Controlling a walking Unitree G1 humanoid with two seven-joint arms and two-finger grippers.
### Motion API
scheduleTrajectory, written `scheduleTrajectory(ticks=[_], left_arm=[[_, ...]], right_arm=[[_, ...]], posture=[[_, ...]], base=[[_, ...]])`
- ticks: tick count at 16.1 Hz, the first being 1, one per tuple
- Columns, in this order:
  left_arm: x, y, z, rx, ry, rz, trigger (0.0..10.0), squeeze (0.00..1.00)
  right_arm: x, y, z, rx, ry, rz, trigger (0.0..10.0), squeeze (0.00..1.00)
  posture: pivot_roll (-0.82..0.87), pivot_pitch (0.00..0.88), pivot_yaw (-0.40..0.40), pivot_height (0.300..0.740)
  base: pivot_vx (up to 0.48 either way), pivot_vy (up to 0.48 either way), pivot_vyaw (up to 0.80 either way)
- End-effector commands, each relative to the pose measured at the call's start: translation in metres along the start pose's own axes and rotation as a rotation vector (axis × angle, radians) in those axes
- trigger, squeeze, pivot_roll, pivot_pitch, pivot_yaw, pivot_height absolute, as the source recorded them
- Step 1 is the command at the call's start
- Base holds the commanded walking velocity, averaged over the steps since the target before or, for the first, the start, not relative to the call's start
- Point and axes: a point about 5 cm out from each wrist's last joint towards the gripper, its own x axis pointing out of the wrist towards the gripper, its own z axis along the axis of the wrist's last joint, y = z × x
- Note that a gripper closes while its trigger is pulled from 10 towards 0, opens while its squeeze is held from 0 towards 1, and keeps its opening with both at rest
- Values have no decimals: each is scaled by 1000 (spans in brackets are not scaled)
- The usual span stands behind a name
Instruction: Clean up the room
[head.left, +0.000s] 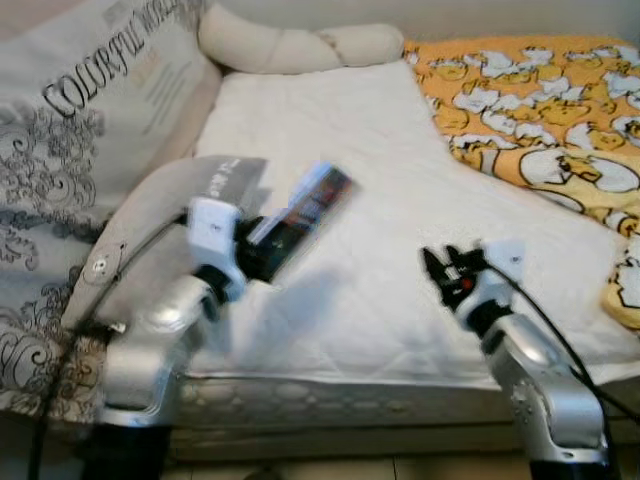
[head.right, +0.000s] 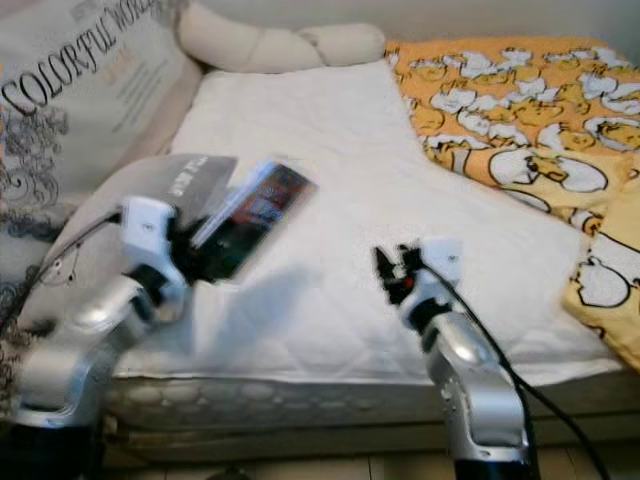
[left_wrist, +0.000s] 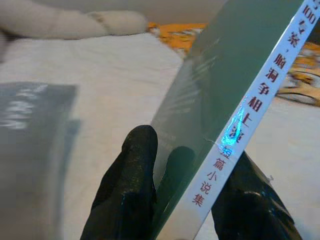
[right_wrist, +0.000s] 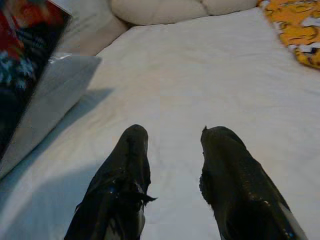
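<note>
My left gripper (head.left: 262, 252) is shut on a thin book (head.left: 303, 214) with a dark, colourful cover, and holds it tilted above the left side of the white bed (head.left: 380, 180). In the left wrist view the book's white spine (left_wrist: 240, 120) with Chinese print runs between the two black fingers (left_wrist: 127, 190). A grey cushion lies beside it. My right gripper (head.left: 436, 266) hovers low over the middle of the bed, open, with nothing between its fingers (right_wrist: 125, 170).
A large printed pillow (head.left: 90, 120) leans at the left. A knotted cream bolster (head.left: 300, 45) lies at the head of the bed. An orange duck-print blanket (head.left: 540, 100) covers the right side. The bed's front edge (head.left: 330, 395) is close below.
</note>
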Motion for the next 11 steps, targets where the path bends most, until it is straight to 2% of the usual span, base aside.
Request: scheduleTrajectory(ticks=[1, 3, 6, 7, 8, 9, 11], left_arm=[[5, 0, 16, -11, -51, -15, 10000, 0], [16, 6, 26, -31, -57, -39, 10000, 0], [48, -1, 35, -16, -20, -131, 10000, 0], [62, -6, 33, -80, 0, -152, 10000, 0], [70, -9, 30, -131, 16, -160, 10000, 0], [86, -14, 22, -242, 45, -158, 10000, 0], [98, -20, 12, -351, 71, -166, 10000, 0]], right_arm=[[-2, -7, 5, -14, -1, -7, 10000, 0], [-4, -13, 8, -28, 5, 0, 10000, 0], [-7, -24, 9, -61, 40, 28, 10000, 0], [-11, -28, 13, -61, 38, 46, 10000, 0], [-13, -30, 16, -60, 34, 58, 10000, 0], [-19, -32, 22, -57, 24, 88, 10000, 0], [-25, -33, 28, -60, 25, 114, 10000, 0]], posture=[[-14, 0, 69, 740], [-16, 0, 67, 740], [-33, 0, 68, 740], [-50, 0, 75, 740], [-61, 0, 79, 740], [-87, 0, 84, 740], [-118, 0, 86, 740]], base=[[0, 0, 0], [0, 0, 0], [0, 0, 0], [0, 0, 0], [0, 0, 0], [0, 0, 0], [0, 0, 0]])
